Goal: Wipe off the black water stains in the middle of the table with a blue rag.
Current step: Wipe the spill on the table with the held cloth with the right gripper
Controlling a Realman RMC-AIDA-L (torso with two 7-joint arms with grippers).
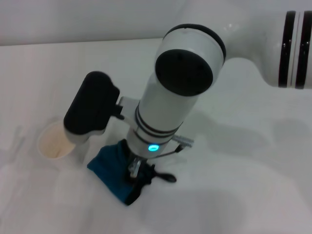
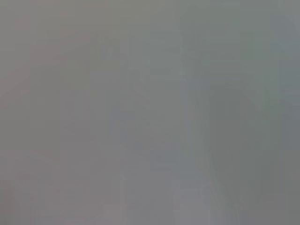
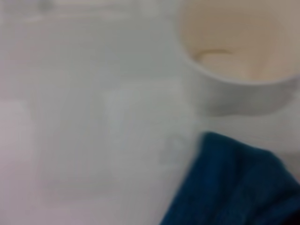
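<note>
The blue rag (image 1: 109, 165) lies bunched on the white table (image 1: 234, 190), a little left of the middle near the front, with its black loop cord (image 1: 165, 178) trailing to the right. My right arm reaches down from the upper right, and my right gripper (image 1: 138, 171) is sunk into the rag's right part, shut on the cloth. A corner of the blue rag (image 3: 234, 187) fills part of the right wrist view. The black water stains are hidden from every view. My left gripper is out of sight; the left wrist view is plain grey.
A white paper cup (image 1: 52, 142) stands upright just left of the rag, a few centimetres from its edge; the cup (image 3: 239, 51) also shows close by in the right wrist view. The black camera housing (image 1: 91, 109) on my right wrist hangs over it.
</note>
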